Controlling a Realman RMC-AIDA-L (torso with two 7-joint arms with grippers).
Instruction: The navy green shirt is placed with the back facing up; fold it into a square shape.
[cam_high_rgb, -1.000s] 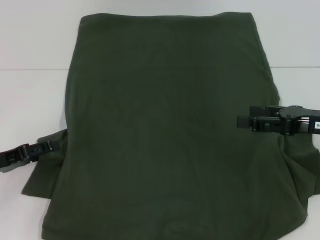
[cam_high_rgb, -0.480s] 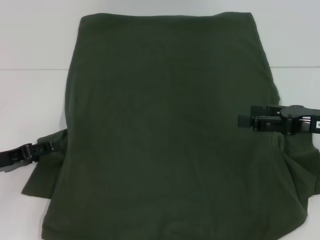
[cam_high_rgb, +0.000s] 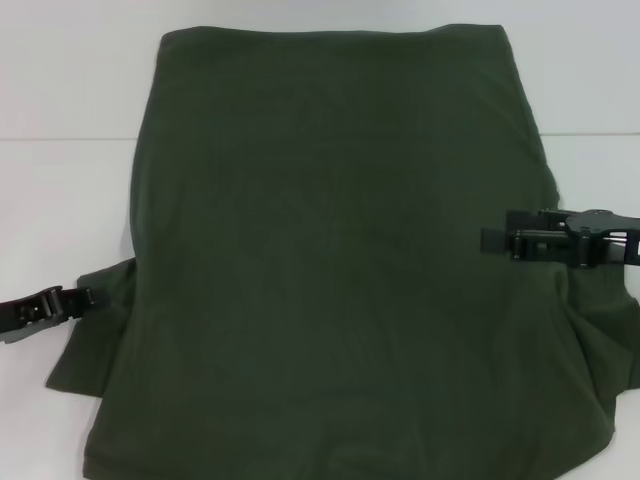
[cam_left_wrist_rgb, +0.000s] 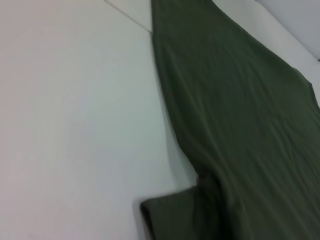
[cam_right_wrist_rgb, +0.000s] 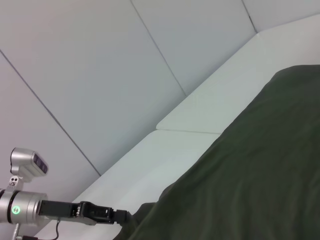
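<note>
Right now your dark green shirt (cam_high_rgb: 340, 260) lies spread flat over most of the white tabletop (cam_high_rgb: 60, 200), plain side up, with no print showing. Its far edge runs straight and close to the table's far edge, and its near part runs off the bottom of the head view. A short sleeve (cam_high_rgb: 90, 340) sticks out flat toward the table's left edge, and the other sleeve (cam_high_rgb: 610, 340) bulges out in soft folds by the right edge.

Your left gripper (cam_high_rgb: 85, 298) sits low at the table's left edge, pointing inward, with its tip over the hem end of the left sleeve, near its top corner. I cannot tell whether its fingers are open or closed, or whether they hold any cloth. From the left wrist camera you see only the shirt's side edge (cam_left_wrist_rgb: 170, 110) running across the white surface and the sleeve's hem corner (cam_left_wrist_rgb: 165, 215).

Your right gripper (cam_high_rgb: 488, 241) reaches in from the right edge, above the shirt's right side, level and pointing toward the middle. Its fingers are fully open. The right wrist camera looks across the green cloth (cam_right_wrist_rgb: 250, 180) to the left arm (cam_right_wrist_rgb: 60, 210) on the far side.
</note>
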